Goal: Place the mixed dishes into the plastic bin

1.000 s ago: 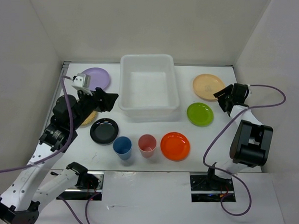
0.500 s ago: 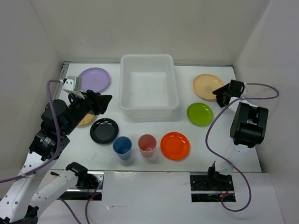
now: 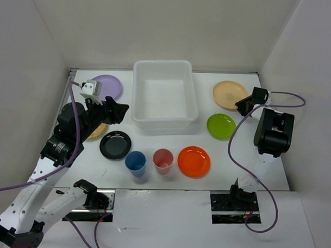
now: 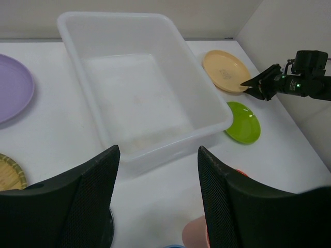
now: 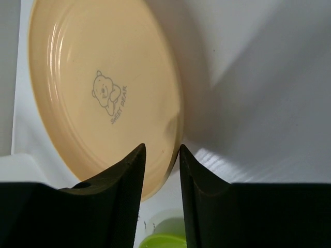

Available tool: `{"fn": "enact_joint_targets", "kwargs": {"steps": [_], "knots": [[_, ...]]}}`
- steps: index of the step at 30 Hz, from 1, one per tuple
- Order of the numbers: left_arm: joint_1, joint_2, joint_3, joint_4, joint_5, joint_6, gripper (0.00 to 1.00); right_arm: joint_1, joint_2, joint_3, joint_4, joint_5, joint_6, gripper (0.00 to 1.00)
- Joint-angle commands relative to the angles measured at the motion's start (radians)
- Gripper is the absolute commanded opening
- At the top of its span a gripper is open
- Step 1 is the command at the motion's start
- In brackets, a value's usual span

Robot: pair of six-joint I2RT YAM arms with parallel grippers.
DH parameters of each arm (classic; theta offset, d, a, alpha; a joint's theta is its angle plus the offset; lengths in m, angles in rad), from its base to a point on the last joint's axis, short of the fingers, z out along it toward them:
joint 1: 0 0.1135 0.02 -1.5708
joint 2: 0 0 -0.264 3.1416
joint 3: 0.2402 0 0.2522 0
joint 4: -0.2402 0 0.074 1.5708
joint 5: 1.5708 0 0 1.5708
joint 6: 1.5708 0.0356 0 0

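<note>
My right gripper (image 3: 241,105) (image 5: 162,147) straddles the near rim of the peach plate (image 3: 227,94) (image 5: 98,88), one finger over the plate and one outside it, with a narrow gap left. The plate lies on the table. My left gripper (image 3: 118,109) (image 4: 158,150) hovers open and empty, left of the empty plastic bin (image 3: 135,96) (image 4: 170,139). A lilac plate (image 3: 110,85), a tan woven plate (image 3: 98,131), a black plate (image 3: 115,144), an orange plate (image 3: 194,161), a lime plate (image 3: 221,126), a blue cup (image 3: 135,162) and a pink-red cup (image 3: 163,160) rest on the table.
White walls enclose the table on the left, back and right. The right arm's body (image 3: 274,133) stands close to the right wall beside the lime plate. Purple cables loop around both arms.
The right gripper's jaws have narrowed around the peach plate's rim and it has shifted slightly toward the plate. The left arm swung left, then back towards the bin.
</note>
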Motion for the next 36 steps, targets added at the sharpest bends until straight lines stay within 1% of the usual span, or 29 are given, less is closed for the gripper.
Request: {"fn": "enact_joint_targets", "kwargs": {"steps": [1,4,5,7,8,10,11,13,15,20,22,24,27,31,34,36], "knots": [[0.005,0.002,0.040,0.023,0.004,0.066,0.69,0.002,0.033,0.067,-0.016,0.024,0.013,0.37],[0.005,0.013,0.049,0.023,0.015,0.094,0.69,0.002,0.056,0.100,-0.050,0.024,0.013,0.36],[0.005,0.023,0.049,0.023,0.015,0.103,0.69,0.002,0.065,0.118,-0.050,0.024,0.013,0.31],[0.005,0.033,0.061,0.023,0.015,0.103,0.69,0.002,0.075,0.138,-0.094,0.039,0.013,0.31],[0.005,0.043,0.072,0.032,0.028,0.103,0.69,0.002,0.085,0.159,-0.106,0.053,0.003,0.27],[0.005,0.054,0.082,0.044,0.041,0.112,0.71,0.002,0.110,0.195,-0.145,0.068,-0.010,0.27],[0.005,0.054,0.082,0.044,0.052,0.112,0.71,0.002,0.119,0.207,-0.159,0.068,-0.010,0.24],[0.014,0.063,0.082,0.070,0.052,0.112,0.71,0.002,0.130,0.227,-0.197,0.079,-0.022,0.13],[0.014,0.063,0.093,0.081,0.074,0.112,0.71,0.002,0.130,0.227,-0.208,0.090,-0.033,0.00],[0.014,0.145,0.132,0.090,0.099,0.131,0.72,0.013,0.026,0.218,-0.217,0.090,-0.060,0.00],[0.014,0.180,0.154,0.081,0.111,0.131,0.72,0.037,-0.051,0.209,-0.229,0.090,-0.069,0.00],[0.014,0.189,0.155,0.090,0.134,0.122,0.72,0.046,-0.123,0.219,-0.249,0.134,-0.069,0.00],[0.014,0.198,0.144,0.112,0.163,0.095,0.72,0.075,-0.210,0.242,-0.269,0.155,-0.069,0.00],[0.014,0.162,0.130,0.075,0.154,0.080,0.71,0.160,-0.347,0.255,-0.281,0.211,-0.069,0.00],[0.014,0.135,0.130,0.052,0.135,0.100,0.71,0.218,-0.421,0.280,-0.272,0.171,-0.079,0.00],[0.014,0.110,0.130,0.043,0.124,0.100,0.71,0.304,-0.421,0.340,-0.289,0.156,-0.099,0.00]]}}
